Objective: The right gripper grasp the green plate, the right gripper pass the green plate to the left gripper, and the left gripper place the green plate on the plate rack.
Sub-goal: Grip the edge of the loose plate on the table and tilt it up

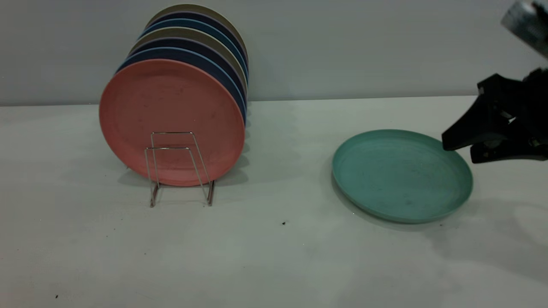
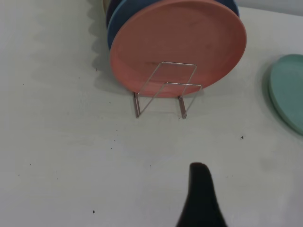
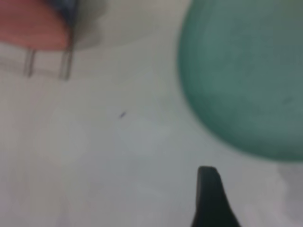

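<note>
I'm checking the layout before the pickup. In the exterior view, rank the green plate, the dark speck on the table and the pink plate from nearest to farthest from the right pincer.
From the right pincer, at the view's right edge:
1. Green plate, lying flat just beside it.
2. Dark speck, mid-table, toward the front.
3. Pink plate, upright at the front of the plate rack, on the left.

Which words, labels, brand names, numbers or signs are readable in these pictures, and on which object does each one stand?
None: no readable text appears in any view.
The green plate, the pink plate and the plate rack carry no print.
The right gripper and the silvery-grey box above it show no legible label.
</note>
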Available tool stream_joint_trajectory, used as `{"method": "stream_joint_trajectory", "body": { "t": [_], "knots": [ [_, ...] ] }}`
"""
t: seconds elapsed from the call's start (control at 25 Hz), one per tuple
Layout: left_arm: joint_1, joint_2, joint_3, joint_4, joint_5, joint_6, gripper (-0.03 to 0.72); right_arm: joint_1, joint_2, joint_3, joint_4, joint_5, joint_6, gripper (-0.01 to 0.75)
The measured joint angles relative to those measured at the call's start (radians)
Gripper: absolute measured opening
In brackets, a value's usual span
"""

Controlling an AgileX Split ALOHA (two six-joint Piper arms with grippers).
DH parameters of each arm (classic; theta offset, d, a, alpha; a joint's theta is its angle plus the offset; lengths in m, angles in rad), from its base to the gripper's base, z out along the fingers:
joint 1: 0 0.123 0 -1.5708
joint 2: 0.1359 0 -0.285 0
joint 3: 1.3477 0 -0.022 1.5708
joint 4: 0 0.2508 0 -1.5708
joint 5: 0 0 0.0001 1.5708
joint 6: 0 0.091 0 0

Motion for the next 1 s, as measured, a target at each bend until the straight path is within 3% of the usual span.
{"method": "stream_joint_trajectory", "body": {
  "t": [0.36,0.8,1.0],
  "knots": [
    [0.000,0.000,0.000,0.000,-0.007,0.020,0.568,-0.141,0.304,-0.199,-0.039,0.025,0.016,0.490],
    [0.000,0.000,0.000,0.000,-0.015,0.021,0.568,-0.139,0.481,-0.348,0.015,0.043,0.064,0.480],
    [0.000,0.000,0.000,0.000,-0.015,0.021,0.568,-0.126,0.516,-0.372,0.046,0.077,0.081,0.389]
  ]
}}
